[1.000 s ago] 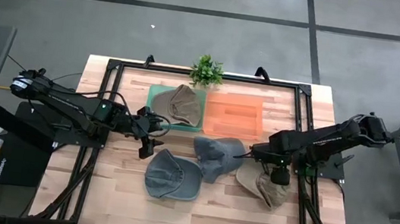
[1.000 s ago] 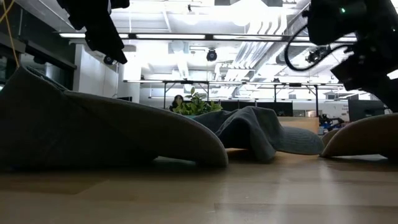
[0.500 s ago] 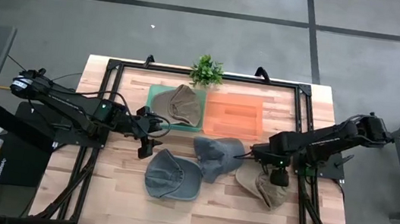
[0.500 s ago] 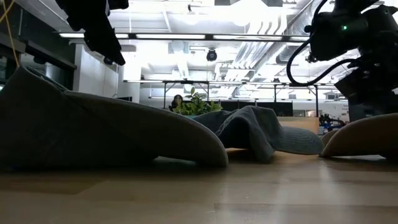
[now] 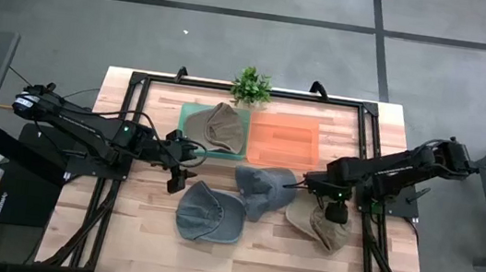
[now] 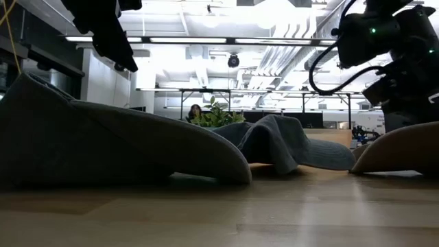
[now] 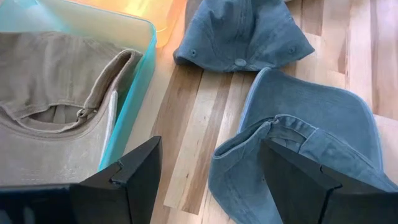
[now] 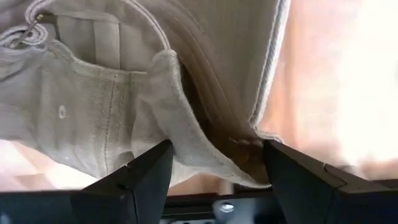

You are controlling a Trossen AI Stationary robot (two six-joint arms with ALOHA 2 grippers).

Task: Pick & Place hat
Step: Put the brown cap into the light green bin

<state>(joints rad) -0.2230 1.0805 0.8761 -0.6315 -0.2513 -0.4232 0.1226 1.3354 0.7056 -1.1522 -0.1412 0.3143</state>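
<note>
Several caps are on the wooden table. A tan cap lies right side up at the right, and my right gripper stands open just above it, pointing down. In the right wrist view its fingers stand on either side of the cap's folded rim. A blue cap lies near the middle, and a second blue cap lies beside it. Another tan hat rests in the green tray. My left gripper hovers open between that tray and the near blue cap.
An orange tray stands right of the green tray at the back. A small potted plant sits at the far edge. A black frame rail runs around the table top. Bare wood shows along the near edge.
</note>
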